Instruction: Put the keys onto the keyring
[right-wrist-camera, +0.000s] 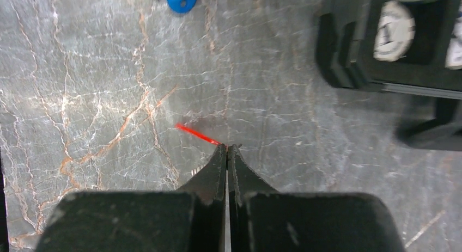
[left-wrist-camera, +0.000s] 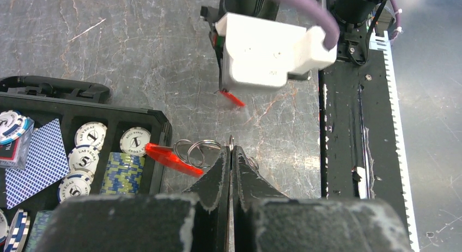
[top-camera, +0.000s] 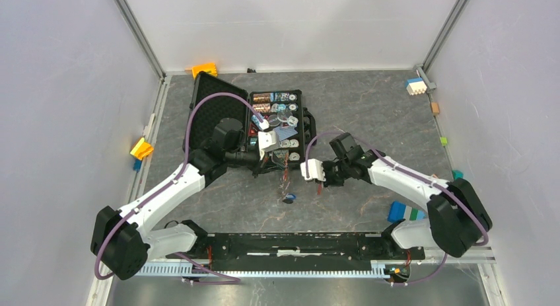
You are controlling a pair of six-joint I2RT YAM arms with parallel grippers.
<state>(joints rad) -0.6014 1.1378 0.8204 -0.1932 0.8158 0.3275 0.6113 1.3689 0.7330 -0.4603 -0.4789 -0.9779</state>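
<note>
In the left wrist view my left gripper [left-wrist-camera: 231, 149] is shut on the keyring [left-wrist-camera: 197, 152]. Its silvery loops and long red tag [left-wrist-camera: 172, 160] stick out to the left of the fingertips, well above the table. My right gripper [right-wrist-camera: 226, 147] is shut on the red key [right-wrist-camera: 197, 134], which shows edge-on as a thin red sliver left of the tips. From the left wrist that key [left-wrist-camera: 233, 98] hangs under the right arm's white wrist block [left-wrist-camera: 267, 50]. The blue key [top-camera: 289, 199] lies loose on the table between the arms, and its blue head [right-wrist-camera: 180, 0] shows in the right wrist view. The two grippers are a short way apart.
An open black case [top-camera: 218, 108] of poker chips and cards sits behind the left gripper, its near corner [left-wrist-camera: 159, 121] beside the keyring. Coloured blocks lie at the table's edges: orange [top-camera: 205, 69], yellow [top-camera: 141, 148], white-blue [top-camera: 415, 86], blue [top-camera: 398, 211]. The black base rail [top-camera: 297, 243] runs along the near edge.
</note>
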